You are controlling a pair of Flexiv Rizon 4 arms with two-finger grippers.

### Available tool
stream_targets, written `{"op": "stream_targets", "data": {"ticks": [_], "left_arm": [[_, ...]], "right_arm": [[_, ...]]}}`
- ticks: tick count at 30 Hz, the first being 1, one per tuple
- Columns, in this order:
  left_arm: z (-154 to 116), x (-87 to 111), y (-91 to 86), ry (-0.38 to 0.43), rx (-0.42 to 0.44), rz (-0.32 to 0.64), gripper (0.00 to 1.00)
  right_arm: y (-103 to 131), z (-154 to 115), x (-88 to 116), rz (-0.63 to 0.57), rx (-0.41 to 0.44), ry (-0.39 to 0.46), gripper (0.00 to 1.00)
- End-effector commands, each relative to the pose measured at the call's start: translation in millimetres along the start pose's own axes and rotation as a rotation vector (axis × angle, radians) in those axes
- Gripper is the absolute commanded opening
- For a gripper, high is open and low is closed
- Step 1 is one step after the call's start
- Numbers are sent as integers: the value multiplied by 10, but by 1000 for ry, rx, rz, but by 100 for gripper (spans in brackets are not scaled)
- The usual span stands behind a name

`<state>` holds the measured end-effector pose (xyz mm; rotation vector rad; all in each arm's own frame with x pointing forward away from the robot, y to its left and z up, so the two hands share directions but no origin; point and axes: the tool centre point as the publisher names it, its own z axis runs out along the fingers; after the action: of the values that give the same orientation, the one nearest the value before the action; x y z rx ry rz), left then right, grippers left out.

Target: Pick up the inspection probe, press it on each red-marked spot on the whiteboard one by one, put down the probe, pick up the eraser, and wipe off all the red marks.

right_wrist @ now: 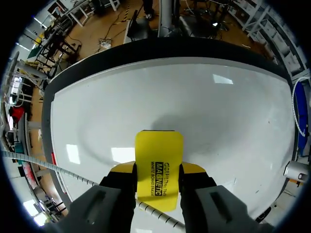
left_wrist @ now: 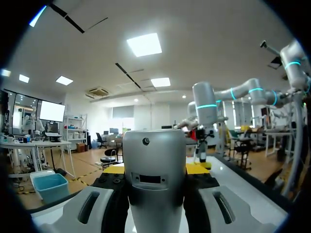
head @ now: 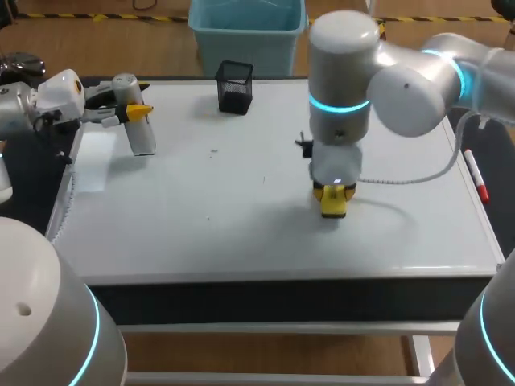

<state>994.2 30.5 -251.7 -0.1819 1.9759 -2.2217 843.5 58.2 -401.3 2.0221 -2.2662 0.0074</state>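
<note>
Eraser (right_wrist: 159, 153), yellow, pinched in right pincer (right_wrist: 158, 171), down at the whiteboard (head: 201, 217) just right of centre in the head view. Probe (head: 141, 129) clamped in left pincer (head: 133, 111), upper left.

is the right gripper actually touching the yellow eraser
Touching. The right wrist view shows the right gripper with its two yellow tips pressed against opposite sides of the yellow eraser, with no gap.
</note>
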Motion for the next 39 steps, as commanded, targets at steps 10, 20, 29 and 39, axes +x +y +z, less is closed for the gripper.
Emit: {"op": "stream_targets", "data": {"ticks": [10,20,29,39], "left_arm": [[3,-1,-6,0,1,0,0],[3,-1,-6,0,1,0,0],[3,-1,-6,0,1,0,0],[3,-1,-6,0,1,0,0]], "right_arm": [[-67,-260,359,8,33,-7,0],[-67,-260,359,8,33,-7,0],[-211,-198,376,6,30,-3,0],[-1110,-331,357,-29,64,24,0]]}}
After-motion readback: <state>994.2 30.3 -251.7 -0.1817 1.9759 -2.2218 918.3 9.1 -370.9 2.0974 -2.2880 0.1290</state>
